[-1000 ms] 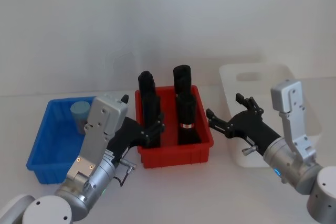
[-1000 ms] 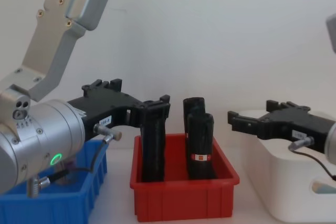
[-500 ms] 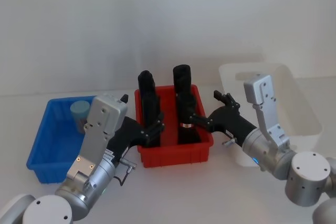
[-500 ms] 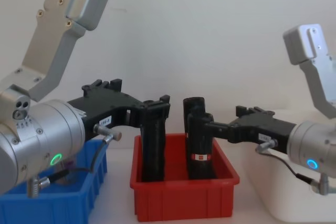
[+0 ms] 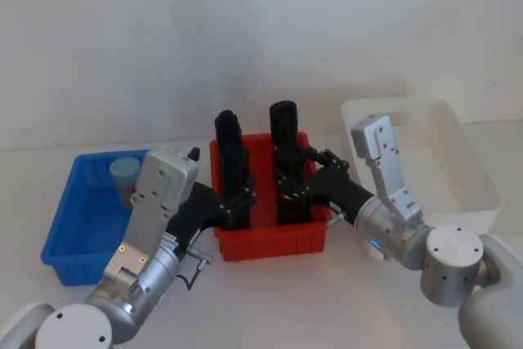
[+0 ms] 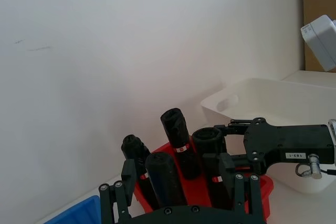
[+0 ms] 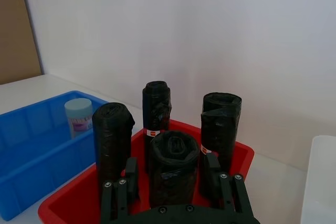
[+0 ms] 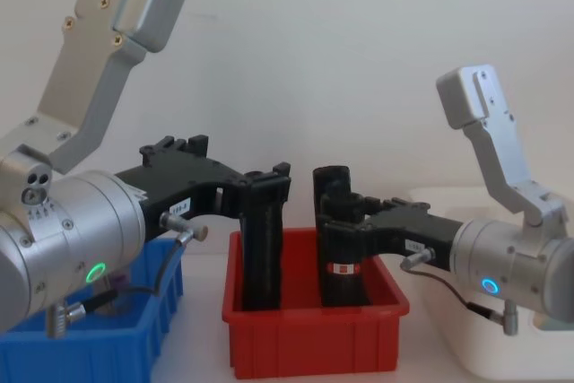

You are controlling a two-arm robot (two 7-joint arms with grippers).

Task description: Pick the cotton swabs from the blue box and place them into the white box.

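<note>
One tub of cotton swabs (image 5: 124, 174) (image 7: 79, 117) with a pale blue cap stands at the far end of the blue box (image 5: 61, 226) (image 7: 31, 145) on the left. The white box (image 5: 409, 105) (image 6: 273, 90) stands on the right. My left gripper (image 5: 239, 200) (image 6: 177, 167) hovers over the red bin's front left, open, its fingers either side of a black roll. My right gripper (image 5: 296, 184) (image 7: 170, 169) reaches in from the white box's side, open, straddling the front right black roll (image 7: 173, 156).
A red bin (image 5: 274, 239) (image 8: 314, 338) holding several upright black rolls sits between the blue box and the white box. Both arms crowd over it. A white wall rises behind the table.
My right arm has swung left, from over the white box to the red bin, and its fingers now straddle a black roll. The left arm has not moved.
</note>
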